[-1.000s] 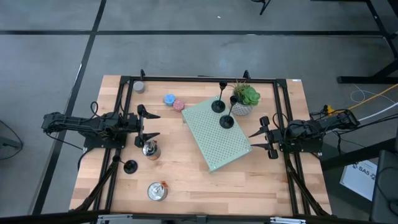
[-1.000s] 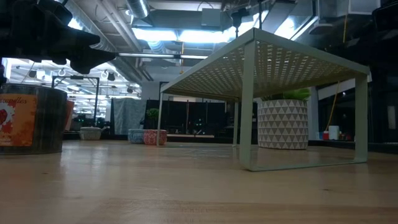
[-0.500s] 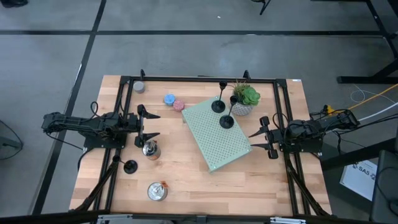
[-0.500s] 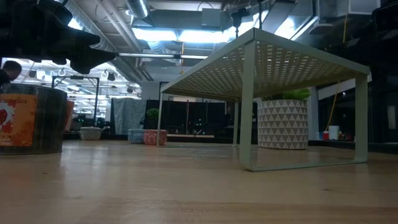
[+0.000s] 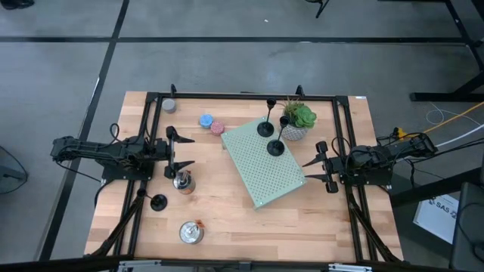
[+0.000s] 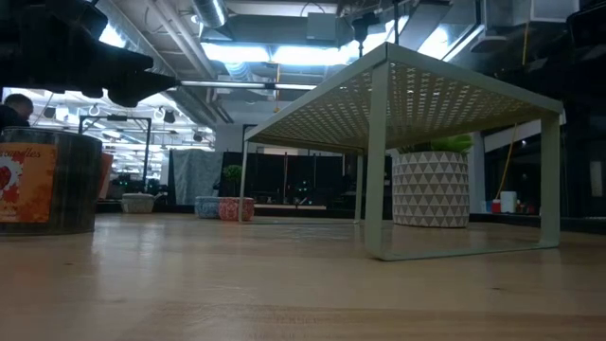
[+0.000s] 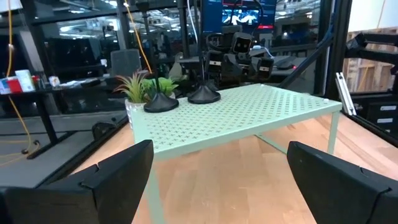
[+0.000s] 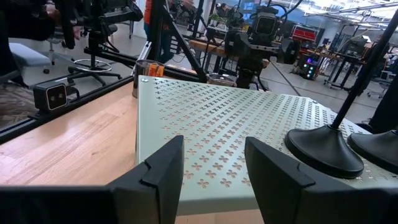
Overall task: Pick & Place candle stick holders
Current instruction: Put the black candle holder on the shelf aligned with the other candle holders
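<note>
On the rack's (image 5: 263, 162) far edge, two candle stick holders (image 5: 275, 148) stand.

Person's head (image 6: 15, 106) has come into view

A wooden table (image 5: 227, 219) carries a pale green perforated rack (image 5: 263, 162), a potted plant (image 5: 296, 121), blue (image 5: 206, 120) and pink (image 5: 218, 128) candles, a black candle holder (image 5: 158, 202), two tins (image 5: 191, 232), and what may be another small tin (image 5: 169, 106) in the far left corner.
</note>
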You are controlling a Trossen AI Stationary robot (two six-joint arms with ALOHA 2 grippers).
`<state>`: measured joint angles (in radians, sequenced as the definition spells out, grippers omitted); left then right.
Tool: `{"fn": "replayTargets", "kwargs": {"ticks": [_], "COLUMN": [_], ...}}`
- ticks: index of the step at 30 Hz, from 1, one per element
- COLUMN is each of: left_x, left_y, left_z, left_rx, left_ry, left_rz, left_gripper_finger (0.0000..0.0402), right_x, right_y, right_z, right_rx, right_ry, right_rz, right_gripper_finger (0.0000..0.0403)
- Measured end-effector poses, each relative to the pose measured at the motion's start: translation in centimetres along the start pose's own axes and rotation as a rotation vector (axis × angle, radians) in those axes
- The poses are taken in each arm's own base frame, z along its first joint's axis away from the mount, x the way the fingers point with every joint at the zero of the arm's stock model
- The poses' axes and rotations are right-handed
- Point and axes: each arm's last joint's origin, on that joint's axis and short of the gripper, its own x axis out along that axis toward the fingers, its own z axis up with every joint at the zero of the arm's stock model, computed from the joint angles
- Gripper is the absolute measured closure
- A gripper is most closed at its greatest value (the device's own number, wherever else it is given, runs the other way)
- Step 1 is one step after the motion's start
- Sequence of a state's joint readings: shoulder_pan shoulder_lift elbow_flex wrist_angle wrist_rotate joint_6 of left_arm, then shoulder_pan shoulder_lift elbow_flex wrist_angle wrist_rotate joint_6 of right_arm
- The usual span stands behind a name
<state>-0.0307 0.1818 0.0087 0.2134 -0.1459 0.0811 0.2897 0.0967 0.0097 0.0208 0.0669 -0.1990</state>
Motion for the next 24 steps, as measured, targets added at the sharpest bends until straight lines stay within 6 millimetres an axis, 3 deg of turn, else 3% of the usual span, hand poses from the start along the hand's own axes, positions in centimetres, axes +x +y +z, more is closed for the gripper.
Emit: {"fn": "replayTargets", "kwargs": {"ticks": [3,8,18,24], "left_x": [0.0,0.0,-0.1,-0.1], "left_y": [0.0,0.0,-0.1,-0.2], "left_z": [0.0,0.1,1.3,1.0], "left_rx": [-0.037,-0.261,-0.425,-0.512], "left_ry": [-0.001,-0.006,-0.121,-0.085], "left_rz": [-0.01,-0.016,-0.088,-0.1], "left_gripper_finger": [0.0034,0.0034,0.0034,0.0034], "right_x": [0.0,0.0,0.0,0.0], "right_y": [0.0,0.0,0.0,0.0], "right_z": [0.0,0.0,0.0,0.0], "right_rx": [0.0,0.0,0.0,0.0], "right_ry": [0.0,0.0,0.0,0.0], "right_rz": [0.0,0.0,0.0,0.0], "right_gripper_finger": [0.0231,0.0231,0.0231,0.0231]}}
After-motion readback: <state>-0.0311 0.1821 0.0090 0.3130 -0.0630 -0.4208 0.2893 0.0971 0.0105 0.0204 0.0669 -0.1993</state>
